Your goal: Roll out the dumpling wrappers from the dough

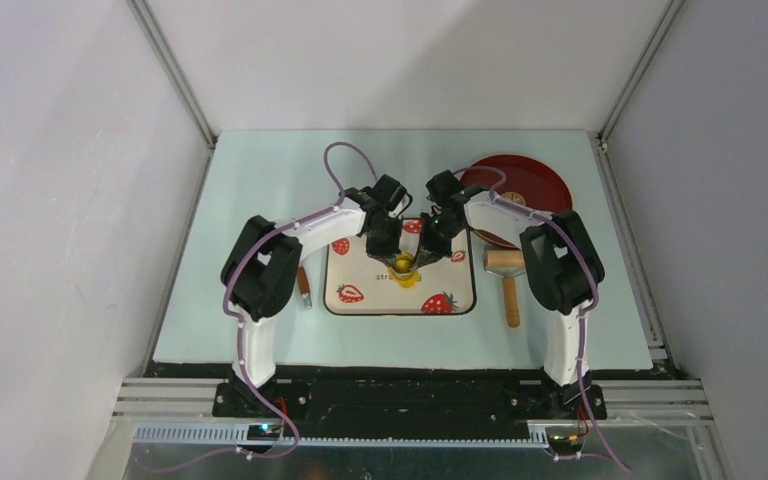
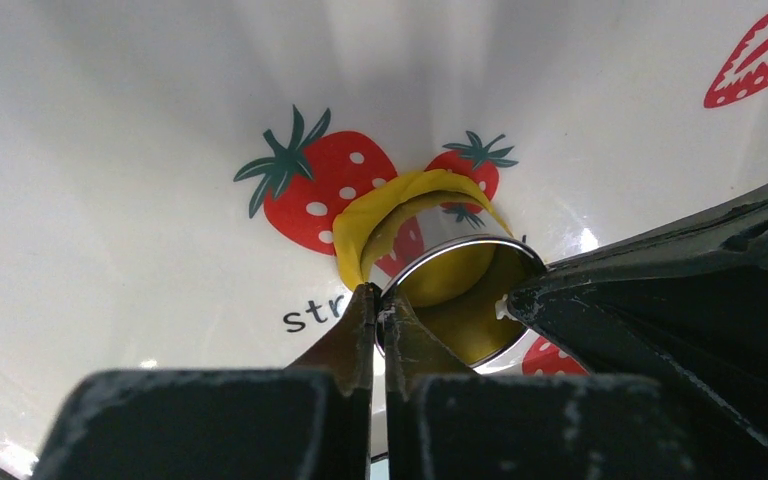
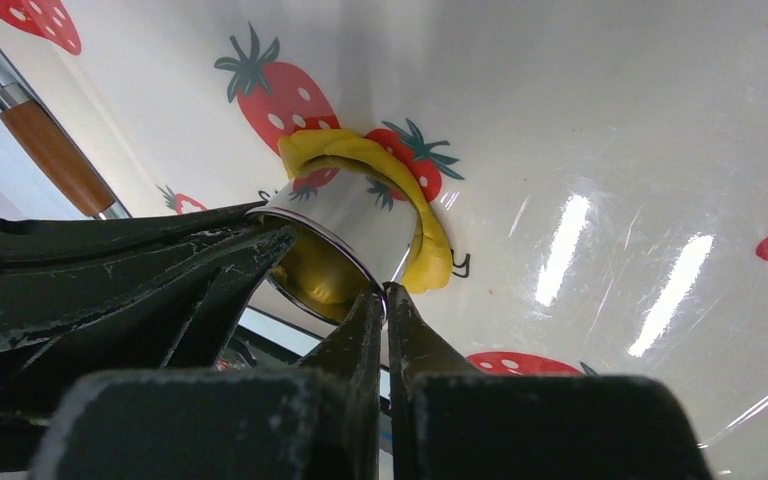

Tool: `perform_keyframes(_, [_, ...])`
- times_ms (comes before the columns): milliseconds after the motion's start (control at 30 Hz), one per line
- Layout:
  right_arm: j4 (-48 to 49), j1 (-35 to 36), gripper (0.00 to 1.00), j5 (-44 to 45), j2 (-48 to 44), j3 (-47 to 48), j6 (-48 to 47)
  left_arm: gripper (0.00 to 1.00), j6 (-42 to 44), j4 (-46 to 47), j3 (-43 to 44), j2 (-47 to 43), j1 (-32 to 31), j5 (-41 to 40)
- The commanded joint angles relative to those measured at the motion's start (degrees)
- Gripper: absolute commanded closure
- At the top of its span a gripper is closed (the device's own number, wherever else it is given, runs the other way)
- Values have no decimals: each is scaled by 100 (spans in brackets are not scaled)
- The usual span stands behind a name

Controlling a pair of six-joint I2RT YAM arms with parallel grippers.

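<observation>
A small metal ring cutter (image 2: pixel 460 300) (image 3: pixel 345 225) is over the strawberry-print tray (image 1: pixel 380 300). My left gripper (image 2: pixel 380 293) (image 1: pixel 398 262) is shut on one side of its rim. On the opposite side my right gripper (image 3: pixel 384 292) (image 1: pixel 418 258) is shut on the rim too. The yellow dough (image 2: pixel 390 205) (image 3: pixel 430 250) (image 1: pixel 407 276) wraps round the cutter's outside as a band, lying on the tray. Yellow shows inside the ring; I cannot tell whether it is a cut dumpling wrapper. No separate wrapper is in view.
A dark red plate (image 1: pixel 520 185) lies at the back right. A wooden roller (image 1: pixel 508 270) rests right of the tray. A tool with a brown wooden handle (image 3: pixel 55 155) (image 1: pixel 303 285) lies left of the tray. Grey walls close in the table.
</observation>
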Motion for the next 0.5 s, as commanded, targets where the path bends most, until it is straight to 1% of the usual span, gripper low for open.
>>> perform_keyframes(0, [-26, 118, 100, -147, 407, 123, 75, 100, -5, 53, -1, 406, -26, 296])
perform_keyframes(467, [-271, 135, 100, 116, 703, 266, -5, 100, 11, 212, -106, 728, 7, 404])
